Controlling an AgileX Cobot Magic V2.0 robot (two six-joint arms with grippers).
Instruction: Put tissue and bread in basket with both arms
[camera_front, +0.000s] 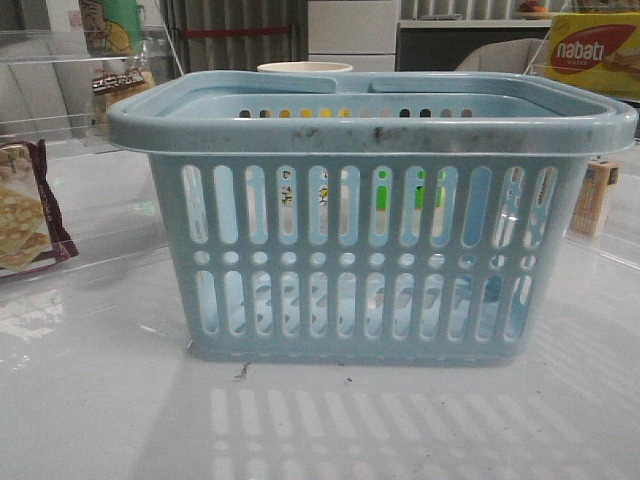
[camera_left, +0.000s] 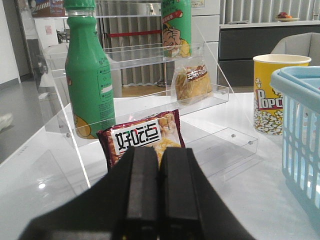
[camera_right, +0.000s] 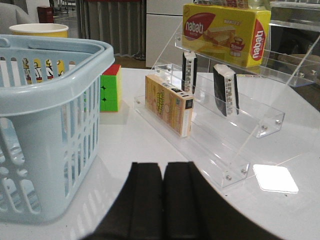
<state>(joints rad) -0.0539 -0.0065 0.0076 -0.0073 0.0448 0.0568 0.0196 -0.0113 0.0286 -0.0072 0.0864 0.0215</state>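
Opening stage, nothing grasped. Left claw (camera_left: 159, 200) and right claw (camera_right: 162, 200) both pressed together, empty. Bread (camera_left: 192, 83) sits on the left acrylic shelf (camera_left: 220, 92); tissue (camera_right: 226, 89) on the right rack (camera_right: 260, 125). Basket (camera_front: 370, 135) stands between; each claw must spread, then reach.

The right gripper (camera_right: 162, 200) fills the bottom centre of the frame, its two dark fingers (camera_right: 145, 200) pressed together with nothing between them. The pale blue basket (camera_right: 45, 95) stands on the white counter (camera_right: 130, 145) at the left. A clear acrylic shelf (camera_right: 235, 130) at right holds two dark tissue packs (camera_right: 226, 90) and a yellow Nabati box (camera_right: 225, 32).
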